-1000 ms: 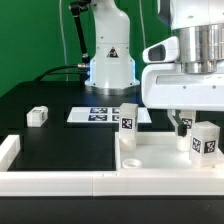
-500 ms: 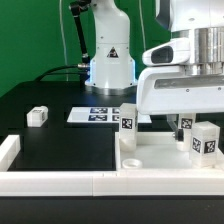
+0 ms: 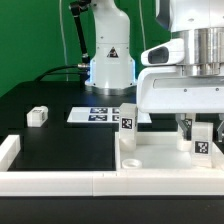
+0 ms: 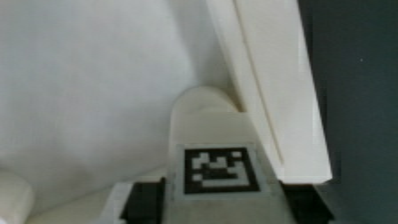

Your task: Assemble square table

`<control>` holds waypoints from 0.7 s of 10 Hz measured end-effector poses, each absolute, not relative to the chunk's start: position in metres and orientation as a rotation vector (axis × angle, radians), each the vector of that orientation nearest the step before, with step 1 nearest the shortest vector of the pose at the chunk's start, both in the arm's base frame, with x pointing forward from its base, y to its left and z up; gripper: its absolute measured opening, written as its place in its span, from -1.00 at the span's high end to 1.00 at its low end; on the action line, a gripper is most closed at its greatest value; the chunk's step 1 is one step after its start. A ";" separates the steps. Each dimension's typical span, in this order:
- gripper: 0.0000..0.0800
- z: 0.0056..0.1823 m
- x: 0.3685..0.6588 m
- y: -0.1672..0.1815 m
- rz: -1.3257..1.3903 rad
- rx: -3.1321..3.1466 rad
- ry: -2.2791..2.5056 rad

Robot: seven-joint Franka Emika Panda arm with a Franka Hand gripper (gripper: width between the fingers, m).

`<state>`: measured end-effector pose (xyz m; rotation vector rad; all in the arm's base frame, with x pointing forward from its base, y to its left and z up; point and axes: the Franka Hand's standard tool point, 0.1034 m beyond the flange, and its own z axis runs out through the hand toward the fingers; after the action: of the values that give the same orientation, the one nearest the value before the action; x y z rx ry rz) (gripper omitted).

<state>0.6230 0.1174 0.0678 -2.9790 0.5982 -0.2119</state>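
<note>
The square table slab (image 3: 160, 157) lies rim-up at the exterior view's right, and its white face fills the wrist view (image 4: 89, 90). One white tagged leg (image 3: 128, 118) stands at its back left corner. A second leg (image 3: 203, 141) stands near the slab's right edge. My gripper (image 3: 199, 128) has come down over this leg. In the wrist view the leg (image 4: 217, 165) fills the gap between my two black pads (image 4: 150, 203), and the gripper (image 4: 226, 192) is shut on it. A third leg (image 3: 37, 116) lies on the black table at the left.
The marker board (image 3: 100, 115) lies flat behind the slab. A low white border rail (image 3: 60, 182) runs along the front edge and turns up at the left (image 3: 8, 150). The robot base (image 3: 108, 60) stands at the back.
My gripper has closed on the right leg. The other parts have not moved.
</note>
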 end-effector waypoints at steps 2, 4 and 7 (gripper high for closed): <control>0.28 0.070 0.622 0.120 -0.152 -2.872 0.985; 0.28 0.072 0.624 0.121 -0.052 -2.641 1.520; 0.28 0.069 0.627 0.123 0.039 -2.214 2.029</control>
<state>0.6270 0.1227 0.0689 -2.2141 2.0292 0.0392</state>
